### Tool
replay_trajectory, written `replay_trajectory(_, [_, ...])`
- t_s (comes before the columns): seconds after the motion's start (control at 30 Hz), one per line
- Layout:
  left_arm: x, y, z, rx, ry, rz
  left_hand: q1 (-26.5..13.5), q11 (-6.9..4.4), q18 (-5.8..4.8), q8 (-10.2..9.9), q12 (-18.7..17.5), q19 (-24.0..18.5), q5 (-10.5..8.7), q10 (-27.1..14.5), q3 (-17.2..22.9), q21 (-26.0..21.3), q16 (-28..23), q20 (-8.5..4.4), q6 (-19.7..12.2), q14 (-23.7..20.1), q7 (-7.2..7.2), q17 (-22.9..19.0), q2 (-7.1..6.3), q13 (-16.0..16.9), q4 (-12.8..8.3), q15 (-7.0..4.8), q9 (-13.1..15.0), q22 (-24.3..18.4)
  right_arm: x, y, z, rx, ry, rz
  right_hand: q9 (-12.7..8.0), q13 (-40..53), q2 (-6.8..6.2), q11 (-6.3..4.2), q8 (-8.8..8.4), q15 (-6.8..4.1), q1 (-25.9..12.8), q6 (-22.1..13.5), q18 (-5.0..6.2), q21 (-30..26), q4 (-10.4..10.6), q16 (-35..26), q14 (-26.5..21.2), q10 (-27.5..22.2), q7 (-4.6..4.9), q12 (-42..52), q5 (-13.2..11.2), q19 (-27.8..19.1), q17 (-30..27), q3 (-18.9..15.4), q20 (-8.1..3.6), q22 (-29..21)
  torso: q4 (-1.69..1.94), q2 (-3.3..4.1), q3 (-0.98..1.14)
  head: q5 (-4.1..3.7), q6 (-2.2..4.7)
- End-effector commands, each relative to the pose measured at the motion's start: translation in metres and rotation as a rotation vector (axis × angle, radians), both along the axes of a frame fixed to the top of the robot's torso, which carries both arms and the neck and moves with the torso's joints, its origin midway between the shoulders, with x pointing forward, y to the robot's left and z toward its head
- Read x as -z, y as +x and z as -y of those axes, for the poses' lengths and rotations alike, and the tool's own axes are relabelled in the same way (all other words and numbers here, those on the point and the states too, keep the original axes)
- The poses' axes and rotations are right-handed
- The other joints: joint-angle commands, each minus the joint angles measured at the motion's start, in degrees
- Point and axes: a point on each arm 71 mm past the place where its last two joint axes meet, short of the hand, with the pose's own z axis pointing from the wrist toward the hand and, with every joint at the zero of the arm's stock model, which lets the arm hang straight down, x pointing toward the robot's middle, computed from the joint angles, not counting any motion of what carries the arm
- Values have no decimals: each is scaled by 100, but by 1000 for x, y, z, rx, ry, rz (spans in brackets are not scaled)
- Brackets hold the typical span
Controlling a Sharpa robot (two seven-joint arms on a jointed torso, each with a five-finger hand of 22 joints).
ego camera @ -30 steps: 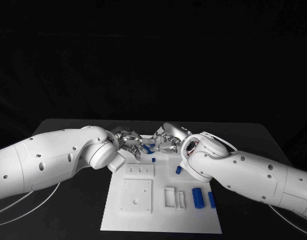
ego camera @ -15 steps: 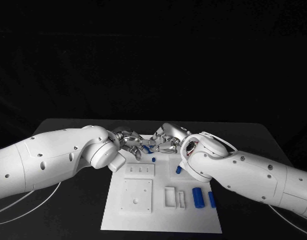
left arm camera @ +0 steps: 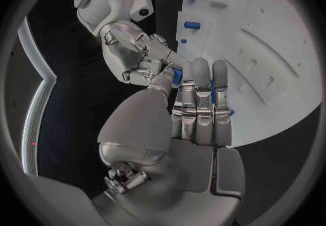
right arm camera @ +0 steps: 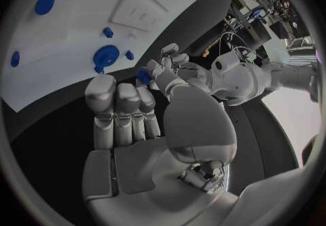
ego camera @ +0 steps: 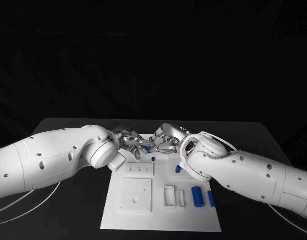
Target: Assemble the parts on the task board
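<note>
Both hands meet over the board's (ego camera: 161, 210) far edge: left hand (ego camera: 128, 141) and right hand (ego camera: 166, 140) together pinch a small blue part (right arm camera: 143, 76); seating it needs careful alignment.

The two hands, the left hand (ego camera: 128, 140) and the right hand (ego camera: 166, 139), are crowding together over the far edge of the task board (ego camera: 162, 220), and their fingers are almost touching around a small blue part (ego camera: 147, 148), so nothing could slip between them there. The big white arms are covering the board's far corners on both sides. The near half of the board is lying open, with only two blue parts (ego camera: 199, 196) lying near its right edge and low white blocks (ego camera: 170, 196) standing beside them.
</note>
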Motion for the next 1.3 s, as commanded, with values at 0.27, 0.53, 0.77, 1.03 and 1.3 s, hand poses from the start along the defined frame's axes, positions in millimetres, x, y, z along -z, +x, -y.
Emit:
replay_trajectory(0.27, [-1,1,-2,-12,-10,1,-328,-129,-109,26,595,-40,-68,274,821,192,487,-115,482,22,-322,211,-203,71,-267,-133,889,206,2,-1,-1,-17,-16,-4,6,0,13,-32,16,-39,-34,331,-11,12,37,-21,-6,16,-79,-15,39,244,-6,1,-30,613,-2,8,-5,-10,-31])
replay_trajectory(0.53, [0,0,-1,0,-5,-6,-437,-204,-139,21,1047,-9,-126,283,822,352,915,-191,632,28,-407,297,-258,185,-236,-211,1409,386,3,-1,-1,-15,-14,-6,6,-1,16,-33,17,-40,-38,332,-11,12,49,-26,-7,15,-81,-17,51,244,-11,-4,-30,613,3,2,-1,-35,-54])
replay_trajectory(0.77, [0,0,-2,-2,-4,-4,-482,-272,-161,19,1415,21,-118,283,780,512,1229,-259,746,82,-473,319,-260,307,-201,-275,1869,560,5,-1,0,-14,-10,-11,6,-7,9,-34,17,-40,-41,329,-11,8,57,-32,-7,10,-81,-25,80,244,-17,-8,-31,612,3,0,0,-28,-78])
replay_trajectory(1.03, [-1,1,-4,-5,7,11,-549,-352,-173,28,1823,70,-7,292,768,682,1508,-328,891,207,-551,358,-288,440,-233,-348,2279,728,6,-1,1,-15,-1,-12,-12,-64,-64,-19,10,-33,-74,235,-5,-59,102,-86,-18,-32,-62,-93,79,232,-67,-27,-25,597,-5,-2,2,-18,-105])
replay_trajectory(1.3, [-1,2,-6,-6,30,33,-597,-391,-188,14,2062,77,32,290,768,794,1692,-376,962,235,-588,410,-293,491,-284,-391,2568,849,8,-2,9,-18,24,-9,-32,-222,-307,40,6,6,-142,-125,21,-274,336,-253,-48,-152,27,-273,56,200,-227,-217,9,548,-4,-3,2,-21,-113])
